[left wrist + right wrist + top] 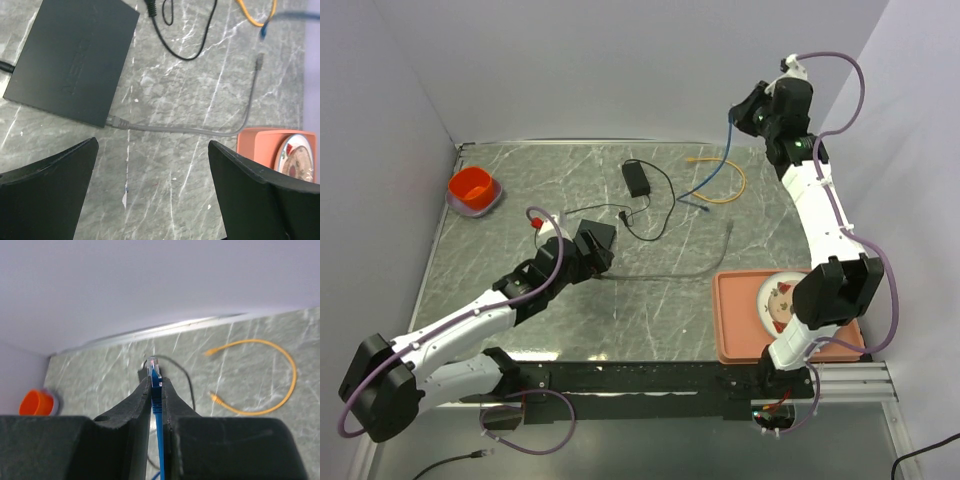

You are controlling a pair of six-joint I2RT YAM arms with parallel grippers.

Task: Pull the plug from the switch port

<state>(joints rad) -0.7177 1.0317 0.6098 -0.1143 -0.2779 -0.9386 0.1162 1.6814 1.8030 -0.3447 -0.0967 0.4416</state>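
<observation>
The flat black switch box point(75, 60) lies on the marble table in the left wrist view. A grey plug point(116, 121) sits in the port at the corner of its near edge, and its grey cable point(200, 131) runs right, also shown in the top view point(670, 273). My left gripper point(152, 144) is open and empty, hovering above the table just below the plug; in the top view it point(598, 246) partly hides the switch. My right gripper point(156, 381) is shut on a blue cable's plug point(155, 369), held high at the back right point(738, 116).
A small black adapter point(637, 178) with a thin lead, an orange cable point(725, 180) and the blue cable's loose run point(710, 185) lie at the back. A red bowl point(473, 190) stands back left. A salmon tray point(735, 320) holding a plate point(780, 300) is at the front right.
</observation>
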